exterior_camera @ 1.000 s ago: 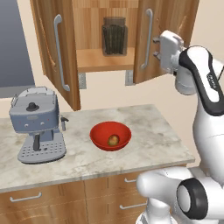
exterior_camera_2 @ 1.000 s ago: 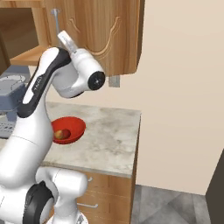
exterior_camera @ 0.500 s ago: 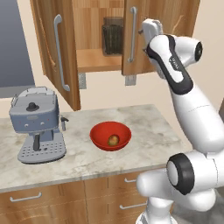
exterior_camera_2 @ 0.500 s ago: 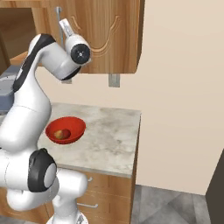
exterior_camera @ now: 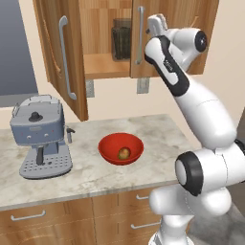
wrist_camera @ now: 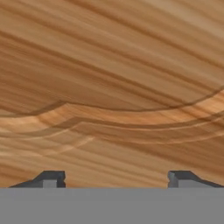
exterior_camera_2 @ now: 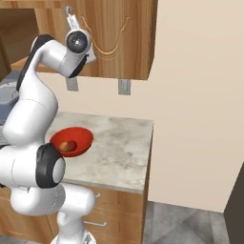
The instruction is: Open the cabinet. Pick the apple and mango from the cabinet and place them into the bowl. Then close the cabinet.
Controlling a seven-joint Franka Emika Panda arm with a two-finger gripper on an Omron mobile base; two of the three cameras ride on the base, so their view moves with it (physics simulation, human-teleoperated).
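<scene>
- Facing the right cabinet (exterior_camera: 167,38) door up close, the hand (wrist_camera: 116,177) is released, fingers wide apart.
- Bowl (exterior_camera: 120,148) on the surface (exterior_camera: 158,139) holds two fruits (exterior_camera: 124,153).
- No readable writing anywhere.

No legible txt, labels, brands or nos. on anything in view.

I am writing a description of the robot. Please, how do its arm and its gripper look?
The arm is glossy white, made of rounded segments with dark grey bands and round dark caps at the joints. The gripper has two small dark grey finger tips. No cables show.
</scene>
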